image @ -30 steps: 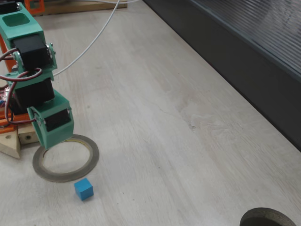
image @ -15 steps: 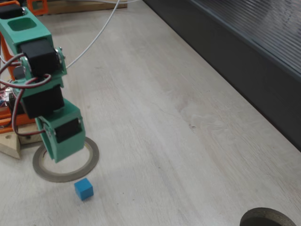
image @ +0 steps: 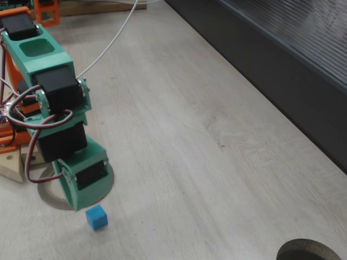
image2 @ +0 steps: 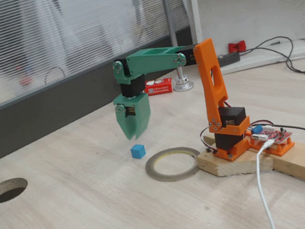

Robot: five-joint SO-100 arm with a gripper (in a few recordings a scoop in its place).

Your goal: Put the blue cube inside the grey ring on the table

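Over the last second the green gripper (image: 81, 197) has swung from above the far rim of the grey ring (image: 106, 187) across the ring toward the blue cube (image: 96, 217). In a fixed view its tip now hangs just short of the cube, overlapping the ring's near rim. The cube and ring have not shifted between frames.

Judgement: this is the approach to the pick. The cube is not yet grasped and nothing of the placing is done.

Cube position: on the table (image: 217, 162), just outside the ring on the side away from the arm's base, close to the rim but apart from it. In the other fixed view the blue cube (image2: 138, 150) sits to the left of the grey ring (image2: 172, 163), near the middle of the table (image2: 125, 215).

Arm pose: the orange upper link rises from the base on the wooden block (image2: 261, 161). The green forearm reaches out roughly level from its top. The wrist is bent straight down, so the gripper (image2: 130, 128) points at the table, above the cube and slightly behind it, clear of the surface.

Jaw state: cannot be determined from the fixed views. Nothing is held.
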